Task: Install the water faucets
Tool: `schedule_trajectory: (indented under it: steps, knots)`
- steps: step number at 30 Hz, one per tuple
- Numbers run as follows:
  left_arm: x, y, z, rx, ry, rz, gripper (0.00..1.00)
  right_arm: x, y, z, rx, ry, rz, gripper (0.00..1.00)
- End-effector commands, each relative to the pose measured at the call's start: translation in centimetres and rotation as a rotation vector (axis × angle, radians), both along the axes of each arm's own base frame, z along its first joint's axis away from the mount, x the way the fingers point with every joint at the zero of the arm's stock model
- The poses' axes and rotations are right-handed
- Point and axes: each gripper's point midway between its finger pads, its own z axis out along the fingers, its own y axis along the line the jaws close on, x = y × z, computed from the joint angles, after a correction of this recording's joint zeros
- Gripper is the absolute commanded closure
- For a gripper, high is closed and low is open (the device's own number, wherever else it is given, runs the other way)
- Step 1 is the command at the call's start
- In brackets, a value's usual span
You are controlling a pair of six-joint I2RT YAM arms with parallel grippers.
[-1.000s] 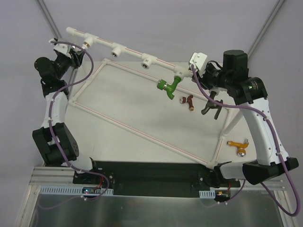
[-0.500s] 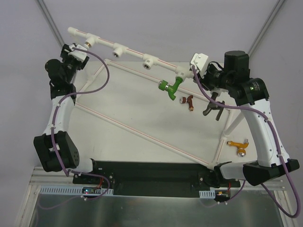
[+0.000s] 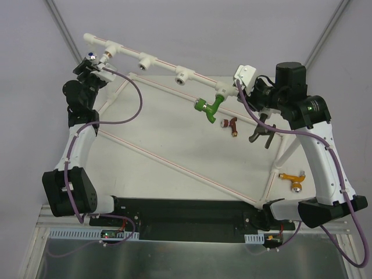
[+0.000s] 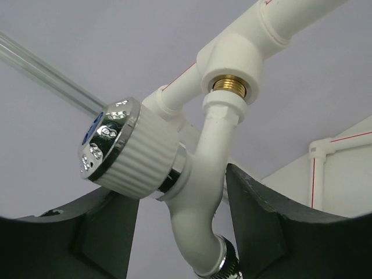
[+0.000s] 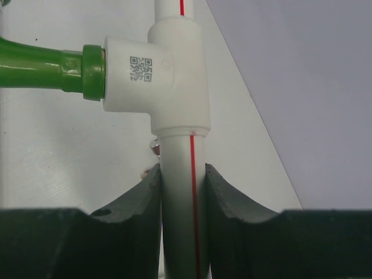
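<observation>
A white faucet (image 4: 203,168) with a chrome-capped ribbed handle hangs from the leftmost tee (image 4: 232,58), its threaded end in the brass socket. My left gripper (image 4: 181,189) straddles it, open. The right finger lies against the faucet body and a gap shows on the left side. From above, this gripper (image 3: 96,65) sits under the pipe's left end. My right gripper (image 5: 183,174) is shut on the white pipe (image 5: 183,221) just below the tee carrying the green faucet (image 5: 40,70) (image 3: 208,107). Dark red (image 3: 232,124) and orange (image 3: 293,177) faucets lie loose on the table.
Two tees (image 3: 144,60) (image 3: 181,75) with bare sockets sit between the white and green faucets. The white pipe frame (image 3: 174,164) spreads across the table. Purple cables loop beside both arms.
My left arm has turned at the pipe's left tee, and its jaws have widened. The right arm and the loose faucets have not moved.
</observation>
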Motion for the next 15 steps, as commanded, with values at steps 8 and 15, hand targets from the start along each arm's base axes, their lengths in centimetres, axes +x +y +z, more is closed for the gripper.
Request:
schedule_trajectory:
  steps: [8, 15]
  knots:
    - [-5.8, -3.6, 6.0, -0.334, -0.097, -0.301, 0.21, -0.4, 1.5, 1.5, 0.054, -0.026, 0.047, 0.98]
    - [-9.2, -1.9, 8.1, -0.713, -0.062, -0.348, 0.07, -0.3, 1.4, 1.3, 0.047, -0.027, 0.044, 0.98]
